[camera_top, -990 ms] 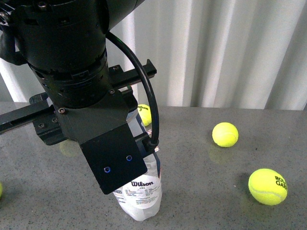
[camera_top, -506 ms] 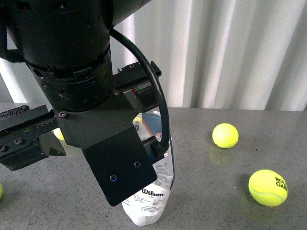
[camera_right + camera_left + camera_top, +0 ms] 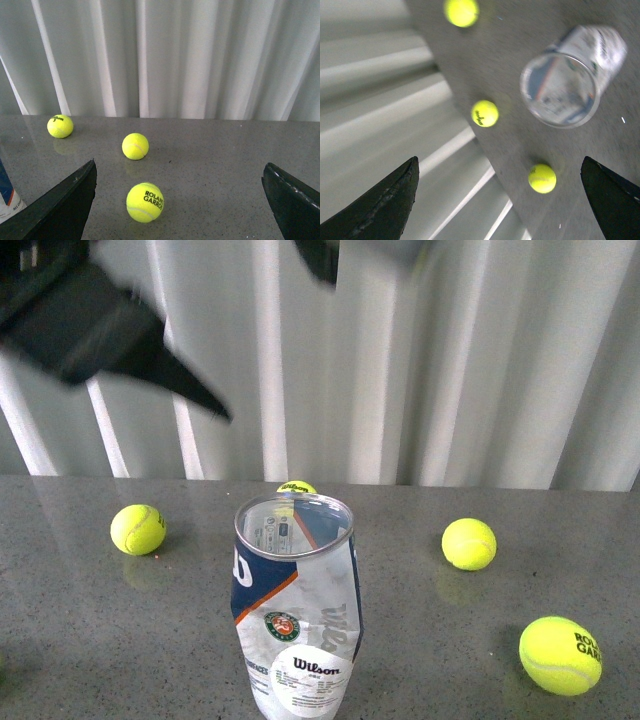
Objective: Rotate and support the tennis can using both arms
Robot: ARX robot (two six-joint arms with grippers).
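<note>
While the can [image 3: 294,605] stands upright at the near middle of the tabletop [image 3: 430,630] among balls, both end effectors, left [image 3: 505,195] and right [image 3: 182,200], hang released, gripping nothing.

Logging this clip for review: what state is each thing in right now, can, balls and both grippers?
Clear plastic tennis can with silver rim and Wilson label: upright on the grey table, open top, empty, ungripped.
Five yellow-green tennis balls: left, near left edge, behind can, right, near right with Roland Garros print, all loose on the table.
Left gripper: open, above the can.
Right gripper: open, holding nothing.
</note>
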